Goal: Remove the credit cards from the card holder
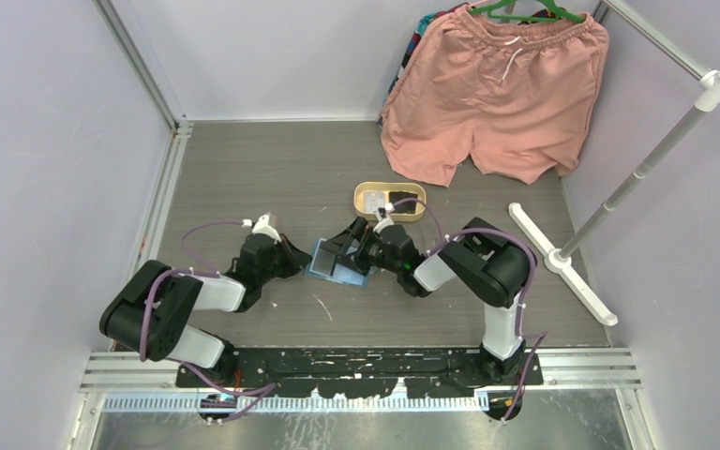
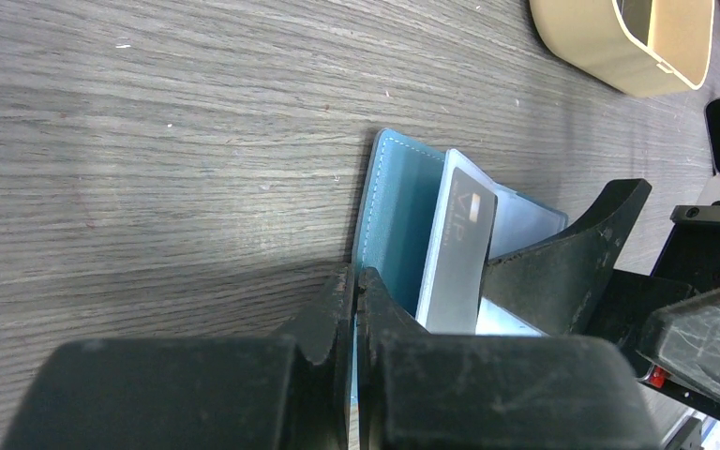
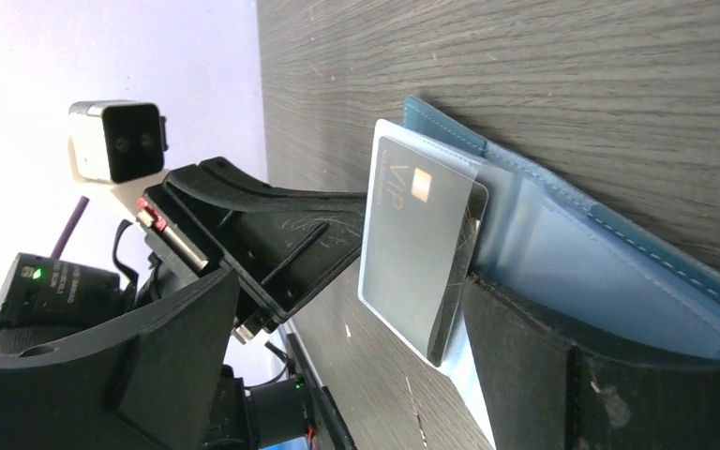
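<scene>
Your small teal-blue folding card holder [image 1: 337, 263] lies open on the grey wood-grain table [image 1: 244, 169], midway between both arms. A dark grey plastic credit card [image 3: 422, 244] lettered VIP sticks partway out of its clear inner sleeve, tilted up off the lighter blue lining. Your left gripper [image 2: 356, 281] has jaws pressed together right at the cover's edge; you can't tell whether the cover is caught between them. Your right gripper [image 1: 349, 248] has jaws spread wide, one finger on each side of the card, with the far finger [image 3: 572, 375] against the lining and touching the middle of the card's long edge. An oval tan tray [image 1: 366, 199] sits just beyond.
</scene>
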